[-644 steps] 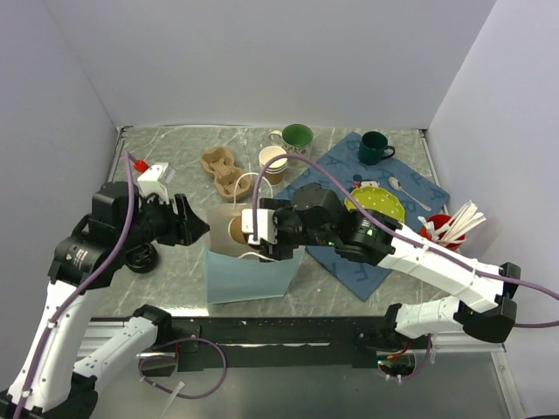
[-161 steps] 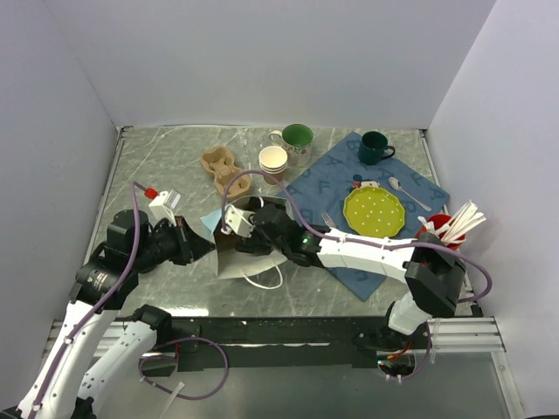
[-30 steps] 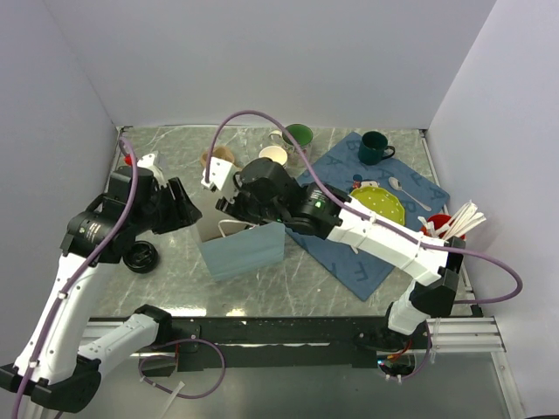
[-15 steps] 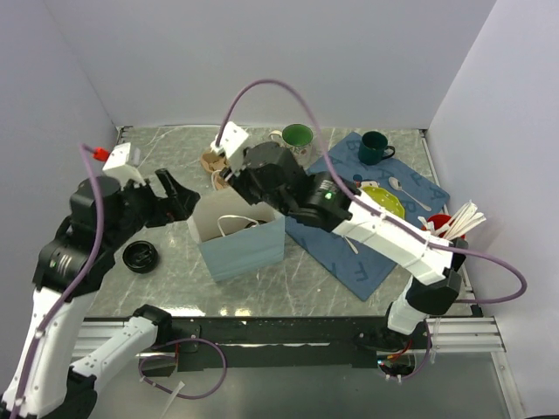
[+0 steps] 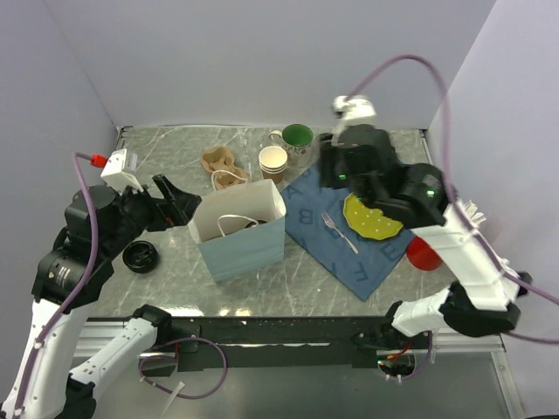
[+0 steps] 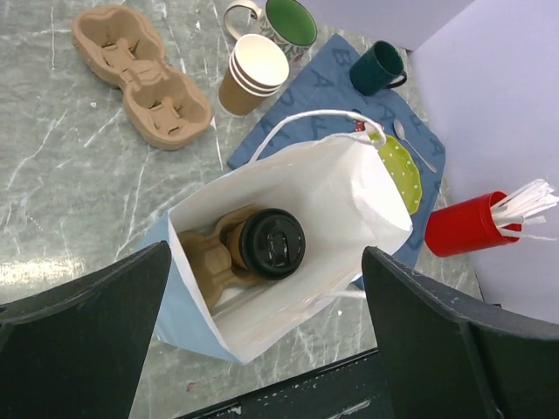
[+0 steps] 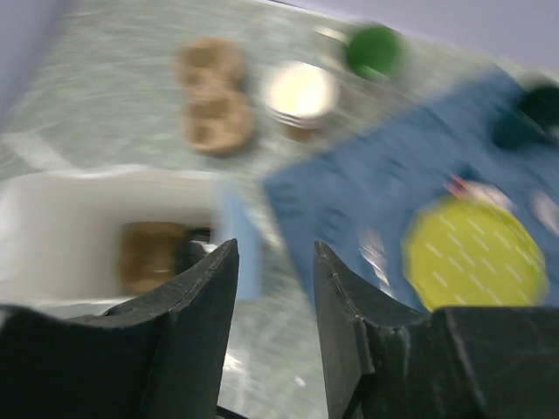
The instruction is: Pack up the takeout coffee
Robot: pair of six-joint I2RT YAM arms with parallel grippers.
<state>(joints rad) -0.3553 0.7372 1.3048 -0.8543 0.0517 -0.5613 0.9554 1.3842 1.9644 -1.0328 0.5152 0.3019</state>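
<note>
The takeout coffee [image 6: 273, 243], a brown paper cup with a black lid, stands in a brown pulp carrier [image 6: 203, 262] inside the upright light-blue paper bag [image 6: 345, 205]. In the top view the bag [image 5: 244, 244] stands at centre-left, its inside mostly hidden. My left gripper [image 6: 266, 262] is wide open and empty, hovering above the bag's mouth; it sits left of the bag in the top view [image 5: 177, 199]. My right gripper [image 7: 275, 249] is open and empty, raised high to the right of the bag; its view is blurred.
A stack of lidless paper cups [image 5: 273, 161], a second pulp carrier [image 5: 223, 168] and a green mug [image 5: 297, 137] stand behind the bag. A loose black lid [image 5: 141, 256] lies at left. A blue cloth [image 5: 323, 249] holds a fork [image 5: 339, 231] and a yellow plate [image 5: 371, 220]; a red cup [image 6: 467, 227] holds straws.
My right arm has lifted off the bag and swung up and to the right, empty. The bag stays upright with the coffee inside. My left gripper has shifted slightly above the bag.
</note>
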